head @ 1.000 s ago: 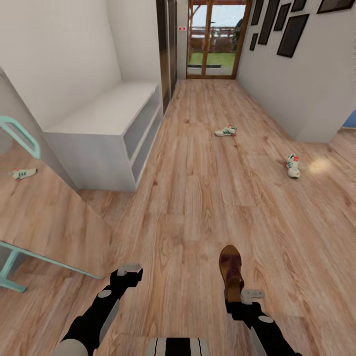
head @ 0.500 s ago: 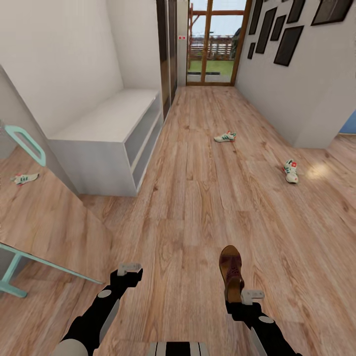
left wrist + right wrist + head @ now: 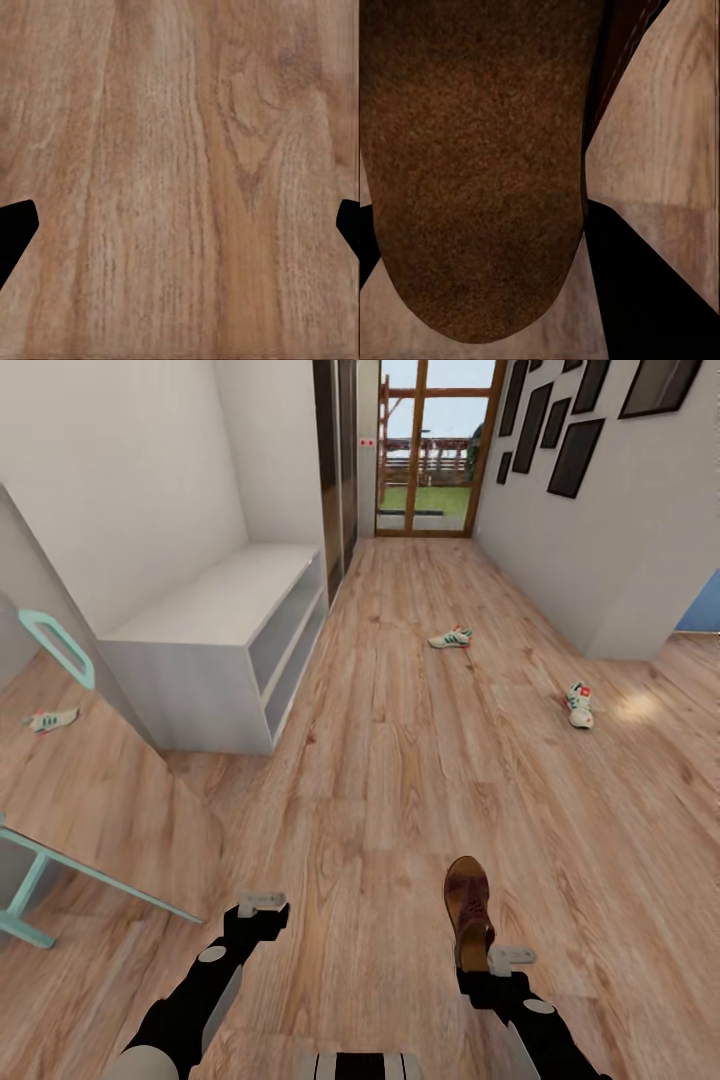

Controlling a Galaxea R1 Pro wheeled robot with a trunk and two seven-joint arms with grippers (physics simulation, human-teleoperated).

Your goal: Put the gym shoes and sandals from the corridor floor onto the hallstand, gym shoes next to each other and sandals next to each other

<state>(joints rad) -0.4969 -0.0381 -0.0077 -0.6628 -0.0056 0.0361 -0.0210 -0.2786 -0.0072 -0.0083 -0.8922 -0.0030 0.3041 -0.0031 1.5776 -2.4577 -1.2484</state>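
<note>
We carried one sandal (image 3: 467,912) clamped in our right gripper (image 3: 487,958) above the corridor floor (image 3: 400,760); our left gripper (image 3: 262,905) hung wide apart, empty. Two gym shoes (image 3: 452,637) lay far ahead. Next, we judged, find the hallstand.

left end effector (image 3: 180,225): only two dark fingertip corners poke in at the left and right edges of the left wrist view; the rest is cut off.
right end effector (image 3: 478,958): its fingers are hidden behind the sandal's heel in the head view, so the grip itself cannot be seen.
sandal (image 3: 472,165): cropped by the top and left edges of the right wrist view; straps barely visible.
gym shoes (image 3: 452,638): far one, centre of the head view, and the other (image 3: 578,704) at right, too small to make out laces.
grey bench (image 3: 225,650): its near left end is hidden by a mirror.
picture frames (image 3: 575,455): cut by the top edge, contents unreadable.
</note>
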